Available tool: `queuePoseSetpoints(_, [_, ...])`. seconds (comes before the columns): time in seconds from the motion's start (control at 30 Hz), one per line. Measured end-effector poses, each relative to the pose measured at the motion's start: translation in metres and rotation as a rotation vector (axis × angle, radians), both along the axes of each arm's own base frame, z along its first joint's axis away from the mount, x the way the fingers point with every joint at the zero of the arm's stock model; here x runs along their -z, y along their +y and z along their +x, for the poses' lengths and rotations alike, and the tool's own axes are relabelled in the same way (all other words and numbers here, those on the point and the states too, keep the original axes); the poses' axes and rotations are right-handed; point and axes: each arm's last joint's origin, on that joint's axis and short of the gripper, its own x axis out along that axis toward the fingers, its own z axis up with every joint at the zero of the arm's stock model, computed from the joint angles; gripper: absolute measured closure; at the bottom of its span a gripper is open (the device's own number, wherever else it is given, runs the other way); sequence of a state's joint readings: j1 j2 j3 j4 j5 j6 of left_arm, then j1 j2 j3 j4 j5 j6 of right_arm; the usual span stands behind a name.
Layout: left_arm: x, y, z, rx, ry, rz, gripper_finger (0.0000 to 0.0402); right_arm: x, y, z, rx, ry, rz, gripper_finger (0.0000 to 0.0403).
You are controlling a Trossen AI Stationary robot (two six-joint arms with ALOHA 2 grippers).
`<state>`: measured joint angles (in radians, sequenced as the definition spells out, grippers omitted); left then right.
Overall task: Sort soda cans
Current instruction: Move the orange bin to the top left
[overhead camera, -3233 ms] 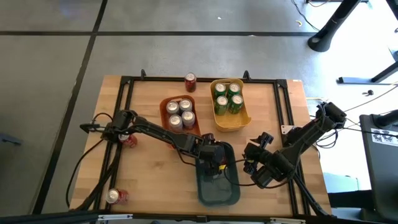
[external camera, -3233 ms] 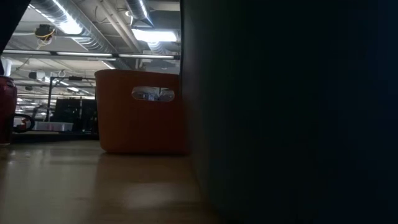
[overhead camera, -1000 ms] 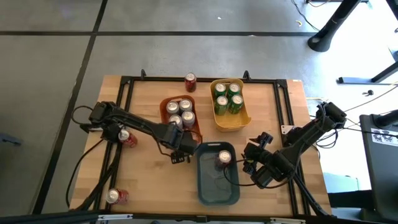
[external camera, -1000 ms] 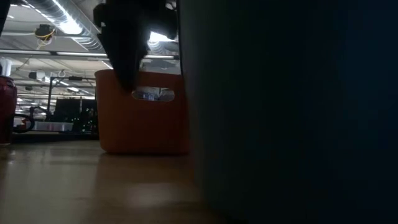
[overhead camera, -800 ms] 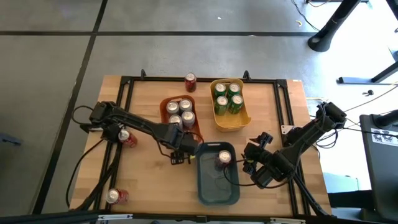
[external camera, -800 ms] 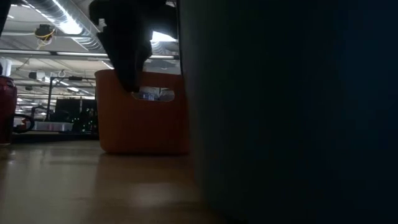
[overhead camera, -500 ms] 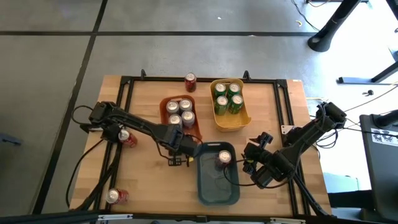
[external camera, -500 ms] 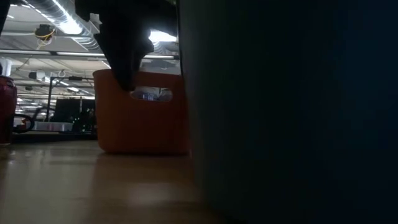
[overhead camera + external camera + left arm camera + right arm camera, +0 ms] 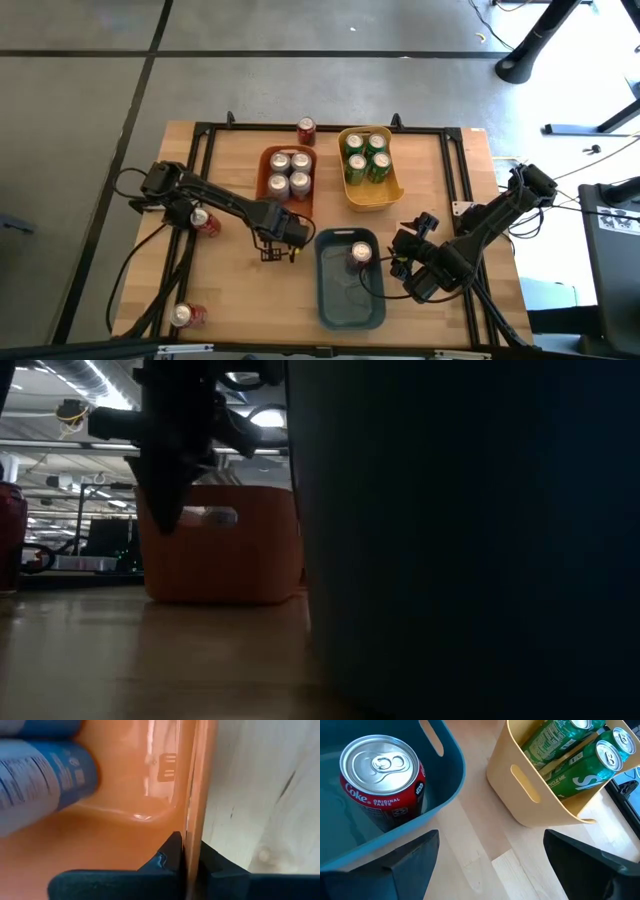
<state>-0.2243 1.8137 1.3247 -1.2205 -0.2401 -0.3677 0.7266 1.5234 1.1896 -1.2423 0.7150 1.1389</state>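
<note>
The red can (image 9: 382,780) in the blue-grey bin (image 9: 451,780) is displaying "Coke ORIGINAL TASTE". A green can (image 9: 580,767) in the yellow bin (image 9: 530,790), at 2 o'clock, is showing "CYCLE ME".

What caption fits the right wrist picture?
One red Coke can stands in the blue bin; green cans fill the yellow bin.

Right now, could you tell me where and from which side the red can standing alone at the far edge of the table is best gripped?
Grip the red can around its mid-body, coming down from above with the fingers on opposite sides. It stands upright, and the orange bin sits close on its near side, so a level approach from there looks blocked.
</note>
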Motion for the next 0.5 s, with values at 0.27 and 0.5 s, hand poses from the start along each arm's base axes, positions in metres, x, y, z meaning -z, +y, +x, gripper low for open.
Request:
queuePoseSetpoints(0.27, [-0.003, 0.002, -0.006, -0.089, -0.018, 0.006, 0.0398, 0.000, 0.000, 0.000, -0.014, 0.003, -0.007, 0.0045])
queuePoseSetpoints(0.5, [-0.020, 0.010, -0.016, -0.221, -0.091, -0.018, 0.0399, 0.000, 0.001, 0.001, -0.015, -0.007, -0.008, 0.0045])
